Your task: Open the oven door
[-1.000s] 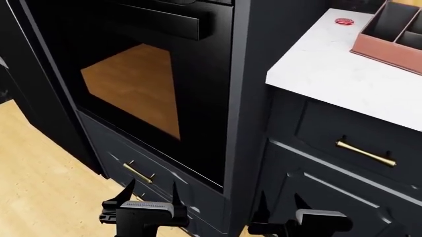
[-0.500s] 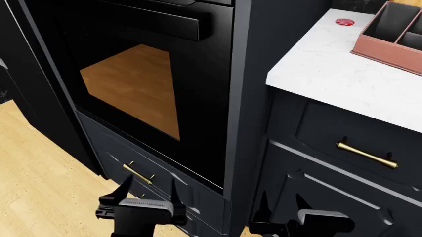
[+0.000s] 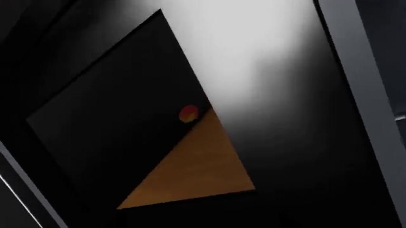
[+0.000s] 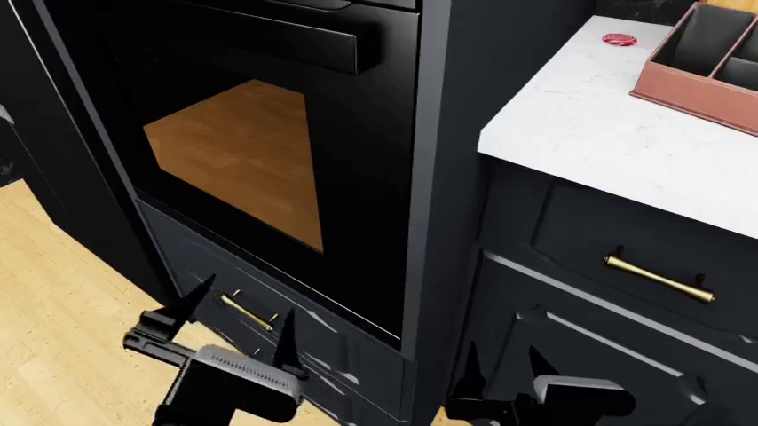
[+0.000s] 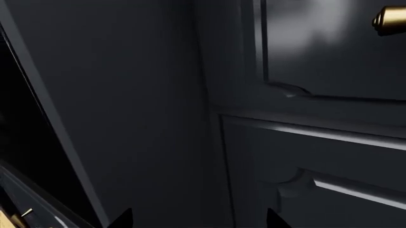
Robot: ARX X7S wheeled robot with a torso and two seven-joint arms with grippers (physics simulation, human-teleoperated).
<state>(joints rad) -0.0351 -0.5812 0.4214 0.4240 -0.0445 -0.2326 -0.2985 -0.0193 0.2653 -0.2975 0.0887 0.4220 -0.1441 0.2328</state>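
The oven door (image 4: 355,186) is a glossy black panel with an amber-brown window (image 4: 237,151) and a wide black bar handle (image 4: 296,40) along its top. It sits flush in its frame. My left gripper (image 4: 247,302) is open and tilted, low in front of the drawer under the oven and well below the bar handle. The left wrist view shows the door's window (image 3: 197,171) and the black panel around it, not the fingers. My right gripper (image 4: 503,359) is open at the bottom, facing the navy cabinet front; its two fingertips (image 5: 123,219) frame empty space.
A navy drawer with a brass handle (image 4: 248,311) lies under the oven. To the right is a white countertop (image 4: 592,124) with a pink divided box (image 4: 698,71) and a small red disc (image 4: 619,39). Below it is a drawer with a brass handle (image 4: 658,277). Wooden floor (image 4: 59,293) lies left.
My left gripper has swung left and tilted, its fingers now a little higher against the drawer below the oven. The right gripper and the oven door have not moved.
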